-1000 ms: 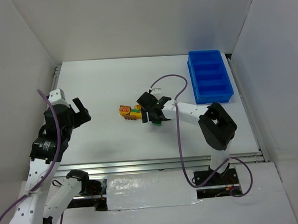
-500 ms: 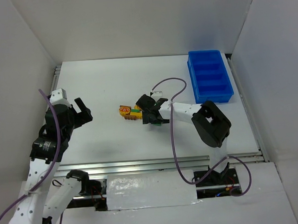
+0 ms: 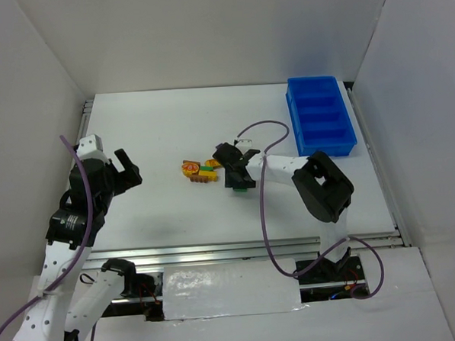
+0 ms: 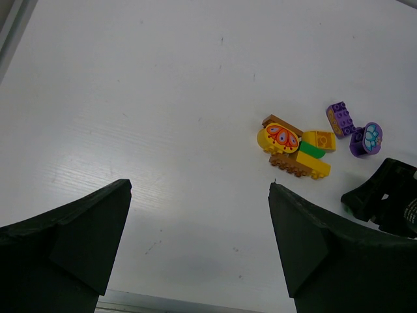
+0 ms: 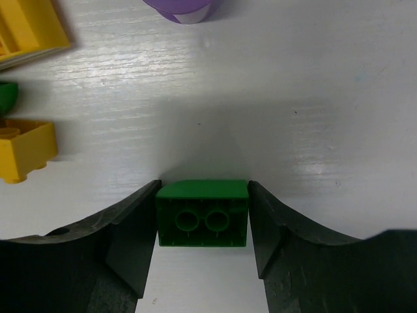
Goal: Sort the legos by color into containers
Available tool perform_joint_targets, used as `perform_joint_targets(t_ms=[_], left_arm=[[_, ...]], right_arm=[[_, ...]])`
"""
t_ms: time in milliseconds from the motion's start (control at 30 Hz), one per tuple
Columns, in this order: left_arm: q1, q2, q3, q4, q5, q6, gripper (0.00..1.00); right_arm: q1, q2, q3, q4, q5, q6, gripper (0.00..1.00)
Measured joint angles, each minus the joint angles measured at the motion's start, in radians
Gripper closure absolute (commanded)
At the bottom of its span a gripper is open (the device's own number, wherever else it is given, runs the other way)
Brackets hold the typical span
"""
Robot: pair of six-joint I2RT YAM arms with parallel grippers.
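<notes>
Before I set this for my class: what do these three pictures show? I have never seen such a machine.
You see two robot arms bolted to a white table, each ending in a two-fingered hand. One picture looks down from above and behind them; the other two come from a camera on each wrist, so the dark shapes at the bottom are that hand's own fingers. On the table lie a pile of toy bricks, yellow, orange, brown and green, two purple bricks beside it, and a blue tray with four compartments at the far right. The left hand is open and empty. The right hand grips a green brick on both sides; the brick rests on the table, not yet lifted.
</notes>
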Motion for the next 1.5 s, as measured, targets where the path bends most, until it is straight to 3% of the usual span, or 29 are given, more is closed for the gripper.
perform_joint_targets(t_ms=[100, 200, 300, 333, 367, 633, 700, 733, 867, 1033, 1333, 1500], left_arm=[[0.0, 0.0, 0.0, 0.0, 0.0, 0.0, 0.01], [0.0, 0.0, 0.0, 0.0, 0.0, 0.0, 0.0], [0.0, 0.0, 0.0, 0.0, 0.0, 0.0, 0.0], [0.0, 0.0, 0.0, 0.0, 0.0, 0.0, 0.0], [0.0, 0.0, 0.0, 0.0, 0.0, 0.0, 0.0], [-0.001, 0.01, 0.0, 0.001, 0.001, 0.0, 0.01], [-0.001, 0.011, 0.0, 0.0, 0.002, 0.0, 0.0], [-0.001, 0.011, 0.0, 0.0, 0.003, 0.0, 0.0], [-0.002, 0.011, 0.0, 0.006, 0.005, 0.001, 0.01], [-0.002, 0.017, 0.0, 0.015, 0.012, 0.001, 0.0], [-0.023, 0.042, 0.0, 0.018, 0.031, 0.002, 0.0], [-0.032, 0.063, 0.0, 0.019, 0.04, 0.004, 0.0]], right_arm=[[0.0, -0.002, -0.01, 0.011, 0.0, 0.006, 0.29], [0.001, -0.004, -0.019, 0.028, 0.002, 0.007, 0.36], [0.001, -0.012, -0.034, 0.04, 0.008, 0.003, 0.62], [0.001, -0.016, -0.038, 0.044, 0.008, 0.006, 0.82], [0.001, -0.018, -0.041, 0.047, 0.008, 0.003, 0.88], [-0.05, -0.133, -0.102, 0.071, -0.07, -0.089, 0.93], [-0.105, -0.198, -0.093, 0.068, -0.059, -0.149, 0.93], [-0.139, -0.231, -0.081, 0.066, -0.048, -0.187, 1.0], [-0.333, -0.311, -0.012, 0.098, -0.041, -0.325, 1.0], [-0.539, -0.306, 0.045, 0.12, -0.072, -0.43, 0.99], [-0.724, -0.226, 0.042, 0.154, -0.105, -0.478, 1.0], [-0.764, -0.214, 0.044, 0.172, -0.097, -0.475, 1.0]])
